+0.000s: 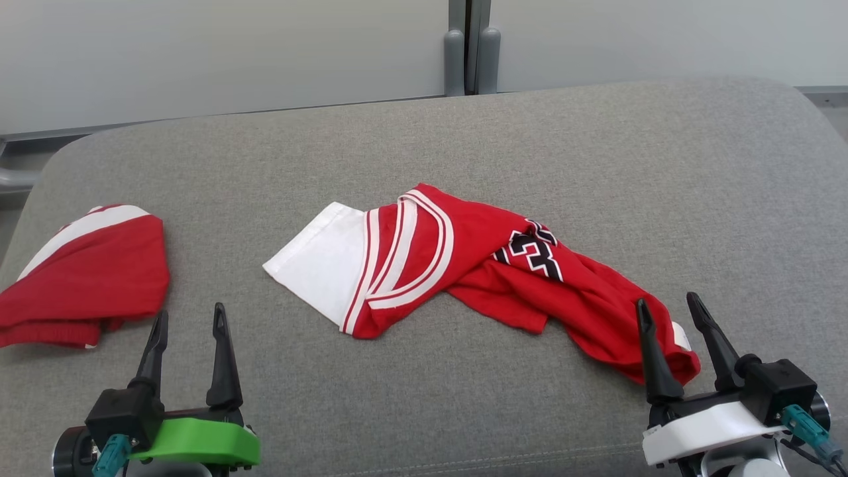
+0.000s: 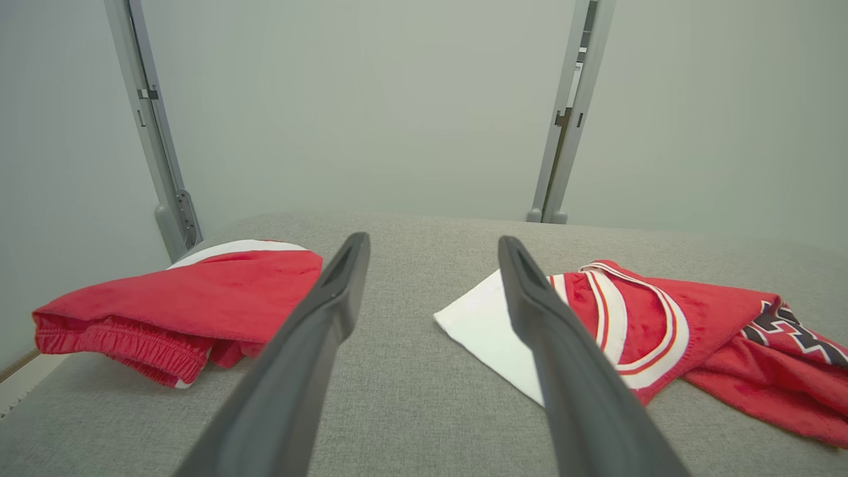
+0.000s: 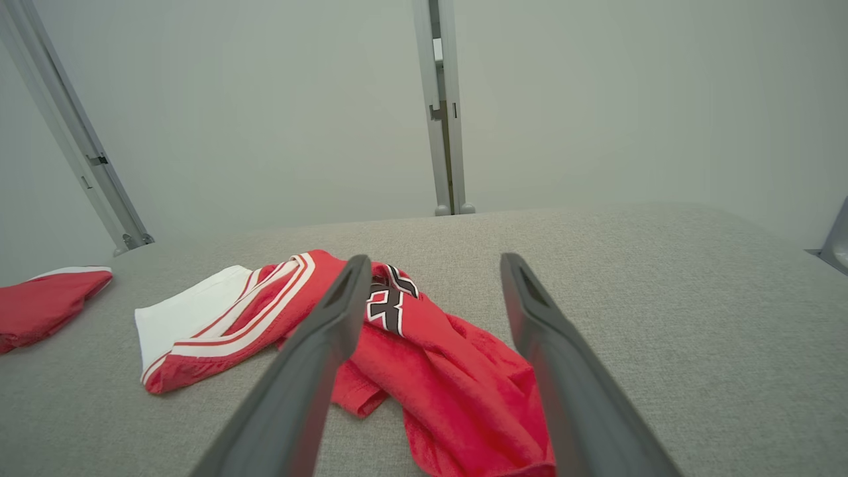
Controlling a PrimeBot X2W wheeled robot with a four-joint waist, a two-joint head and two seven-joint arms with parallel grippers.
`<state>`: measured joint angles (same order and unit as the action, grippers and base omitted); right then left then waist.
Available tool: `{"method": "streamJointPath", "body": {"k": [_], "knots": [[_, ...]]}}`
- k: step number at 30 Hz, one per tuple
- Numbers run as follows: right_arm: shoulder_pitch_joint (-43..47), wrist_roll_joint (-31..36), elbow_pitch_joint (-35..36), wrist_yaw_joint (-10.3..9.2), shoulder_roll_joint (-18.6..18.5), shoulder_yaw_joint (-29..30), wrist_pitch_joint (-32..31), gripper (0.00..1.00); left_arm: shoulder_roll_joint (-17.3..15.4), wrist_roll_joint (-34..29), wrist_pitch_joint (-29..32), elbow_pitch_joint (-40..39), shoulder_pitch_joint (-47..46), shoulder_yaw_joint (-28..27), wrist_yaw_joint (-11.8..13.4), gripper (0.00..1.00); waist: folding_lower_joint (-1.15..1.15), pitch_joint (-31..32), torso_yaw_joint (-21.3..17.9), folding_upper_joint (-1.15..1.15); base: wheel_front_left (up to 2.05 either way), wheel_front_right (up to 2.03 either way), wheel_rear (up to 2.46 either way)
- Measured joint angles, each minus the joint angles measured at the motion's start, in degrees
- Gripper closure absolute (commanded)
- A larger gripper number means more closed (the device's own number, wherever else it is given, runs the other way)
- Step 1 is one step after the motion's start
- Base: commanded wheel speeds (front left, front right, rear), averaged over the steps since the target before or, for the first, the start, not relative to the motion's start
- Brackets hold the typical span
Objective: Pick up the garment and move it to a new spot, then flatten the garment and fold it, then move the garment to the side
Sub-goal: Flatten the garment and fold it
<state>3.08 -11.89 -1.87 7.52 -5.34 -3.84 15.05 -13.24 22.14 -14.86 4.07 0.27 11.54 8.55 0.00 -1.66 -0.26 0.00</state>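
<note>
A crumpled red garment (image 1: 477, 265) with white stripes, a white panel and black numerals lies in the middle of the grey padded table (image 1: 596, 165); it is also in the left wrist view (image 2: 662, 331) and the right wrist view (image 3: 437, 358). My left gripper (image 1: 189, 318) stands open near the front left, apart from the garment, with nothing between its fingers (image 2: 318, 331). My right gripper (image 1: 669, 306) is open at the front right, its fingers (image 3: 318, 344) just short of the garment's near end, touching nothing I can make out.
A second red and white piece of clothing (image 1: 86, 278) lies bunched at the table's left edge, just beyond the left gripper. Grey posts (image 1: 470, 46) and a pale wall stand behind the table. The table's back right is bare fabric.
</note>
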Motion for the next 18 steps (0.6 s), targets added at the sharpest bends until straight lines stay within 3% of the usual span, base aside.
{"method": "streamJointPath", "body": {"k": [9,12,18], "knots": [[-0.31,-0.08,0.03,0.0,-0.1,-0.03,0.0,0.0,-0.18,0.0,0.03,-0.19,-0.14,1.33,-1.07,0.0,0.0,-0.48,-0.13,0.0,0.0,0.0,0.0],[-0.62,-0.08,0.13,0.0,-0.23,0.02,0.0,0.0,-0.26,-0.01,1.45,-0.05,-1.24,3.41,-2.81,0.0,0.0,-0.95,-0.22,0.0,0.0,0.0,0.0],[-1.19,-0.08,0.34,0.0,-0.24,-0.4,0.0,0.0,-0.21,0.94,9.07,3.44,-4.64,9.82,-9.01,0.0,0.0,-2.14,-0.73,0.0,0.0,0.0,0.0]]}}
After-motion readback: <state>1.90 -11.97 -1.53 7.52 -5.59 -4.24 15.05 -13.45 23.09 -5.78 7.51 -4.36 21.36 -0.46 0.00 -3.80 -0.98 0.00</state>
